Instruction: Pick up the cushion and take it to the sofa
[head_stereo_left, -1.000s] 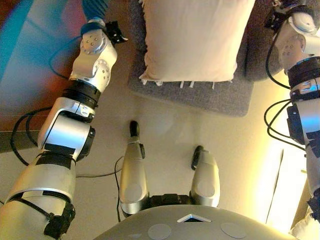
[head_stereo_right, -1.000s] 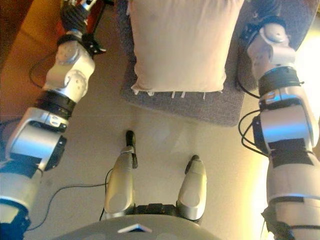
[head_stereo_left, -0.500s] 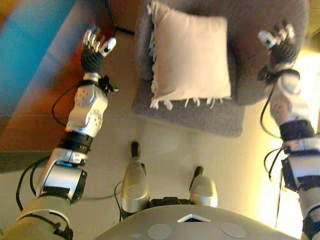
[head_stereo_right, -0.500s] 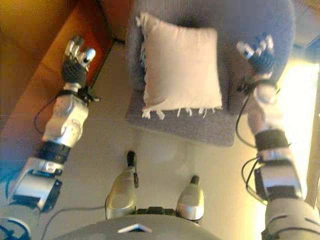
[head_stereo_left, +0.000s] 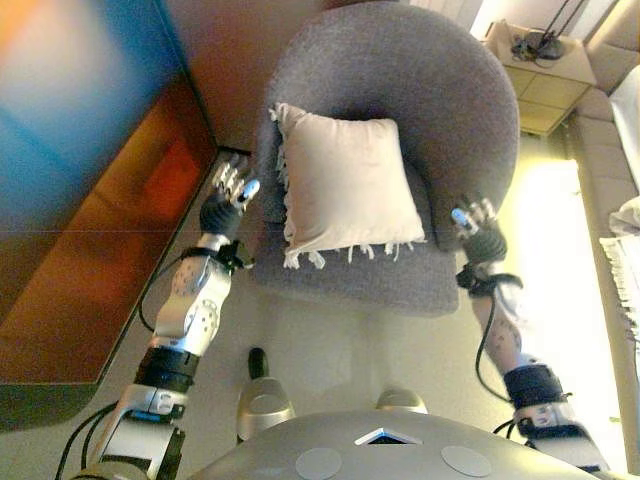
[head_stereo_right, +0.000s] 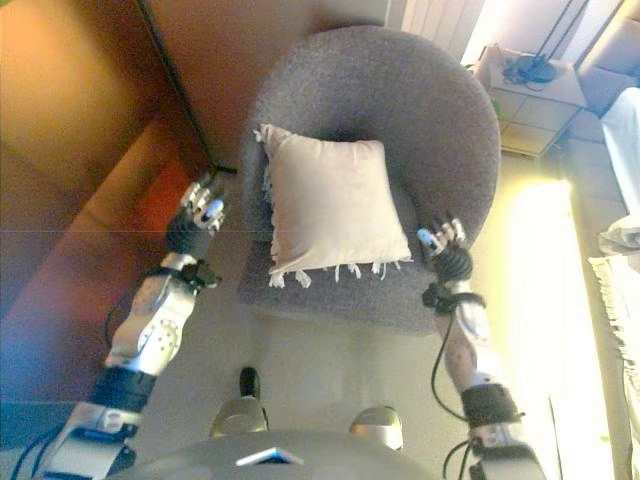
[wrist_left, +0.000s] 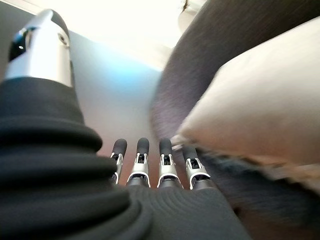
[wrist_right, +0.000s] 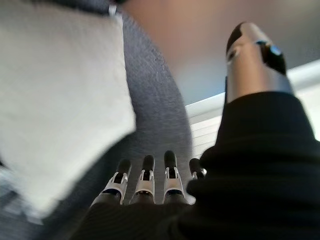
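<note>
A cream cushion with a fringed edge lies on the seat of a round grey armchair. My left hand hangs open just left of the chair's front corner, apart from the cushion. My right hand is open at the chair's right front edge, also off the cushion. In the left wrist view the cushion shows past my straight fingers. The right wrist view has the cushion beside the straight fingers of that hand.
A reddish-brown wooden wall or cabinet runs along the left. A small beige side table with dark cables stands behind the chair at upper right. Pale fabric shows at the right edge. Light floor lies in front of the chair.
The camera has pulled back, so the whole armchair now shows. Both hands have come closer to the chair's front, still open on either side of the cushion.
</note>
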